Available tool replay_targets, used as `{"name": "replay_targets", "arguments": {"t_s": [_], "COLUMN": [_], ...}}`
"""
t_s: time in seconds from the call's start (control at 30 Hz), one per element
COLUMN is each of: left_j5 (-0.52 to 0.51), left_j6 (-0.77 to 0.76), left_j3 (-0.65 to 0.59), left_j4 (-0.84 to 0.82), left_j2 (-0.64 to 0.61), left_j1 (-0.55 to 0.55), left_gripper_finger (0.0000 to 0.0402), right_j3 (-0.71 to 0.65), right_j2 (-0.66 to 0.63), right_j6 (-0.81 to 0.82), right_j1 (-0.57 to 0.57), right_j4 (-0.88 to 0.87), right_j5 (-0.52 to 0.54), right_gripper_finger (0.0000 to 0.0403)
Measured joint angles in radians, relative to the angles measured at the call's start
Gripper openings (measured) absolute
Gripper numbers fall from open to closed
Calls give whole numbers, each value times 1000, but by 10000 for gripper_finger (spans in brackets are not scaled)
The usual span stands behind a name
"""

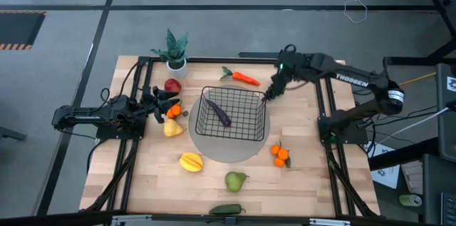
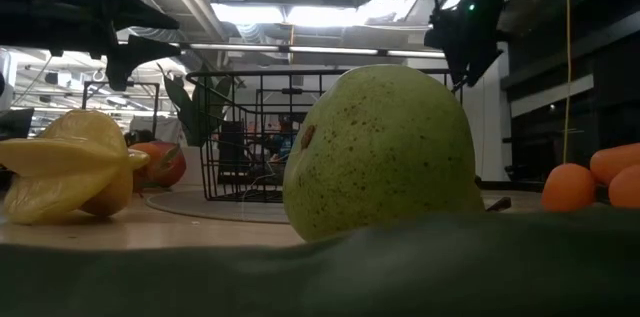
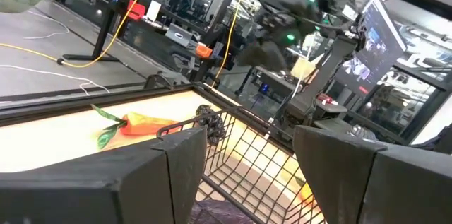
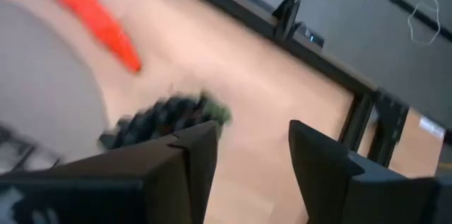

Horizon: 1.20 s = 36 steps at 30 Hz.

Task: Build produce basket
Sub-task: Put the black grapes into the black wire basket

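Produce basket [image 1: 235, 114], a black wire-mesh container with flaring sides, is sitting on a grey round disc [image 1: 229, 153] at the middle of the wooden tabletop [image 1: 306, 183]. The high view is showing a purple eggplant [image 1: 219, 112] lying inside, its long axis running diagonally from the far-left corner toward the near-right; the low view is not showing it, since a speckled green pear [image 2: 385, 152] is filling the foreground there. The right end effector [image 1: 268, 95] is hanging at the basket's far-right corner, fingers spread and released. The right wrist view is showing a dark grape cluster [image 4: 166, 118] on the tabletop beside a smooth orange carrot [image 4: 88, 15]. The left end effector [image 1: 162, 103] is waiting at the left, released, near a red apple [image 1: 172, 85] and a smooth yellow lemon [image 1: 191, 162].
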Motion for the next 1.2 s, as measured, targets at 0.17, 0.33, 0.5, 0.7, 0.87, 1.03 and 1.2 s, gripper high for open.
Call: {"name": "replay_targets", "arguments": {"t_s": [0.17, 0.33, 0.5, 0.7, 0.87, 1.03, 1.2], "left_j5": [0, -1, -1, -1, -1, -1, -1], "left_j6": [0, 1, 1, 1, 1, 1, 1], "left_j3": [0, 0, 0, 0, 0, 0, 0], "left_j4": [0, 0, 0, 0, 0, 0, -1], "left_j2": [0, 0, 0, 0, 0, 0, 0], "left_j1": [0, 0, 0, 0, 0, 0, 0], "left_gripper_finger": [202, 202, 202, 202, 202, 202, 202], "right_j3": [0, -6, -6, -7, -8, -8, -8], "right_j2": [2, 38, 107, 235, 319, 355, 383], "right_j6": [-88, -494, -629, -657, -738, -920, -973], "right_j1": [-123, -186, -196, -196, -196, -186, -178], "right_j4": [88, 169, 245, 165, 123, 51, 62], "right_j5": [-48, -174, -255, -265, -271, -368, -405], "right_gripper_finger": [162, 162, 162, 188, 223, 233, 228]}}
